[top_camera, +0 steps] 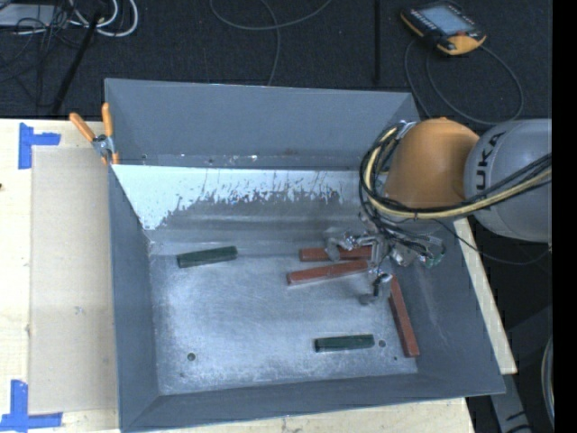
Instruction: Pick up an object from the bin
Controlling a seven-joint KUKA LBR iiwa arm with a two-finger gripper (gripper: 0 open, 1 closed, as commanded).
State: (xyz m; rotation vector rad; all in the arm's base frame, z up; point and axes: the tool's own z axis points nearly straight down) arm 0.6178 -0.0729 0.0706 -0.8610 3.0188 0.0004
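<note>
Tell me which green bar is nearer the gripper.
The lower green bar, just below-left of the gripper; the left green bar lies far off by the left wall.

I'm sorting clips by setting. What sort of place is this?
Likely a robotics lab: a KUKA arm with its gripper over a grey metal bin of loose bars, cables and a handheld controller behind it.

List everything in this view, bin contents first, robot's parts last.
bin: one, grey metal, middle of view
green bars: two, dark green; one on the floor's upper left, one lower middle
brown bars: three, reddish brown, floor's right half; two close together, one slanting along the right wall
handheld device: one, orange and black, outside the bin, top right
arm: one, grey with orange cover, from the right
gripper: one, over the brown bars
</note>
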